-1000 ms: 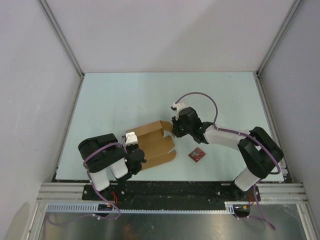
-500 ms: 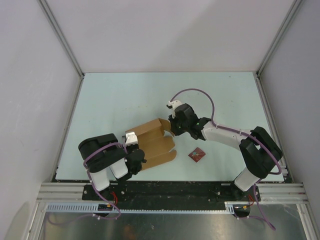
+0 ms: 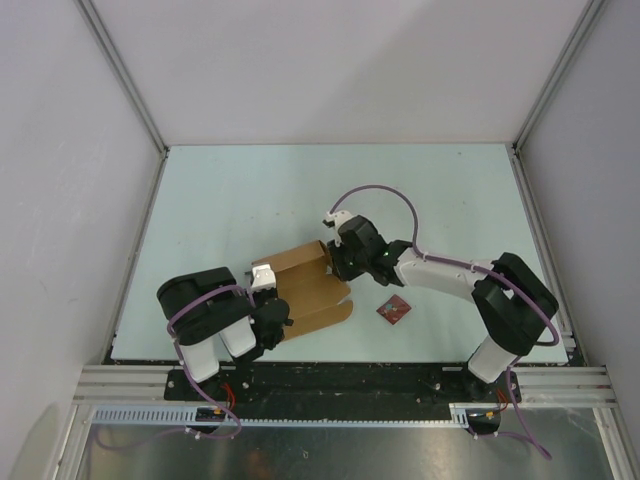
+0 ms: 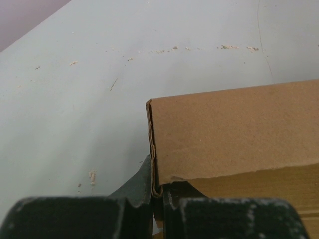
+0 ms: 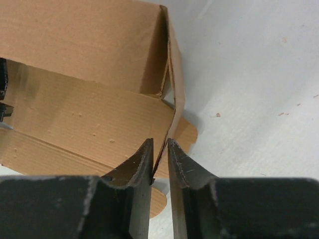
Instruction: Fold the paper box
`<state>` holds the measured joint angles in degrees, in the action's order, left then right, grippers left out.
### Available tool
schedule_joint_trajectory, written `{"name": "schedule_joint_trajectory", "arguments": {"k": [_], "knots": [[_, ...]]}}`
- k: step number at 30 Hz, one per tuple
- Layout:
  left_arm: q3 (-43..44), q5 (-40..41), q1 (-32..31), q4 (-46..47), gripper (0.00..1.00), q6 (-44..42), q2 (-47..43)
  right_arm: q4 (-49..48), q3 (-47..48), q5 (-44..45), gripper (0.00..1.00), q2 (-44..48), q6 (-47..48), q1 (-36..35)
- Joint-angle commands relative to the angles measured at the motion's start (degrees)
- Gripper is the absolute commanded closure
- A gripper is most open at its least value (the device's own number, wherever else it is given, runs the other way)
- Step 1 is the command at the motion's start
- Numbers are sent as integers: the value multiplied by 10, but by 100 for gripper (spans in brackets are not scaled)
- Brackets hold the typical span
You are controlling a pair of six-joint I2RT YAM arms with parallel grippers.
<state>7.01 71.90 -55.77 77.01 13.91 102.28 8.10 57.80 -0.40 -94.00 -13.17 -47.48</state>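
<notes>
So the paper box (image 3: 312,290) is sitting on the table (image 3: 250,200) toward the near edge, a bit left of centre, right between the 2 arms. It's only part folded. Most of the brown sheet lies flat with its ribbed inside facing up, 1 long wall stands up along the far side, and rounded tabs stick out at the right end.

The left gripper (image 4: 157,198) has the left end of that raised wall. From the left wrist cam you can see the corner of the cardboard tucked down between the 2 dark fingers. They're pressed together on it, so that's a proper pinch on the paper box.

The right gripper (image 5: 160,155) is at the opposite end. In the right wrist view the short end flap stands upright and its lower edge runs down into the slot between the fingers (image 5: 142,164). The jaws are close together, 1 on each side of the flap, but a thin dark gap shows. I honestly can't tell if it's clamping the flap or just sitting around it.

Just right of the paper box, not touching it, a little dark red square (image 3: 394,309) lies flat on the table. The table top is pale mint with a few crumbs (image 4: 92,175) on it. White walls (image 3: 340,70) run round 3 sides, and purple cables (image 3: 385,190) loop off both arms.
</notes>
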Motion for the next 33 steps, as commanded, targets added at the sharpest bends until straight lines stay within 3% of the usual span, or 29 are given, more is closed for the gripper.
{"name": "schedule_joint_trajectory", "arguments": {"k": [1, 10, 15, 20, 25, 29, 33], "knots": [[8, 14, -6, 188, 100, -21, 6, -6, 28, 3, 75, -3, -7, -15], [8, 16, -6, 188, 100, -21, 7, 3, 28, -3, 56, 7, 23, -30], [8, 15, -6, 189, 100, -21, 8, -8, 28, -66, 48, 35, 52, -17], [6, 17, -6, 188, 100, -21, 6, -15, 28, -138, 47, 74, 65, 23], [7, 15, -6, 188, 100, -20, 5, -1, 27, -99, 47, 114, 72, 77], [6, 15, -6, 188, 100, -21, 3, 13, 27, -62, 57, 87, 89, 108], [6, 18, -6, 188, 100, -20, 4, -10, 14, -106, 61, 53, 130, 107]]}}
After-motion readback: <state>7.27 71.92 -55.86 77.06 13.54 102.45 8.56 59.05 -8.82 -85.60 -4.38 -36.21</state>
